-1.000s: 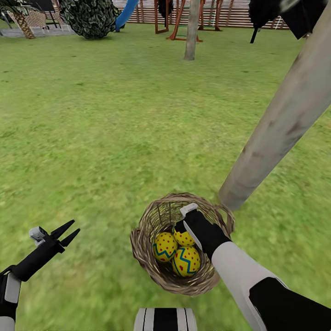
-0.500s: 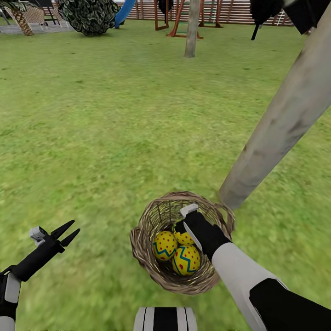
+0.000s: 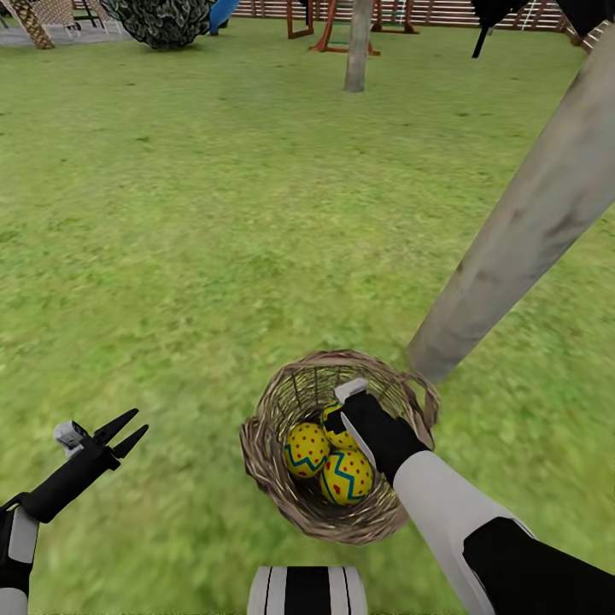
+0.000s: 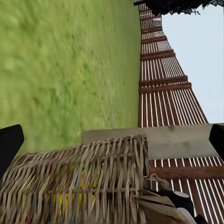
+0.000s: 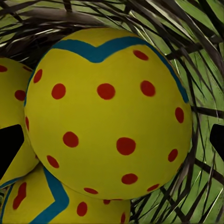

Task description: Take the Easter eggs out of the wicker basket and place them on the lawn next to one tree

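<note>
The wicker basket (image 3: 260, 465) sits on the lawn (image 3: 213, 239) at the foot of a pale grey tree (image 3: 521, 231). Three yellow Easter eggs with red dots lie inside: one to the left (image 3: 305, 450), one in front (image 3: 347, 479), one behind (image 3: 339, 439). My right gripper (image 3: 340, 418) reaches into the basket, open, its fingers on either side of the rear egg (image 5: 107, 112), with a small gap visible on one side. My left gripper (image 3: 122, 431) hangs open over the grass to the basket's left, pointing at the basket (image 4: 74, 182).
A second pale trunk (image 3: 357, 47) stands far back on the grass. Beyond it are a wooden play set (image 3: 329, 26), a dark round bush (image 3: 162, 19) and a slatted fence (image 4: 163, 79). Open grass stretches left of and behind the basket.
The scene in the head view has shifted upward a little, so the camera has tilted down. Both arms keep their places in the view, while the basket and the eggs have shifted up slightly relative to them.
</note>
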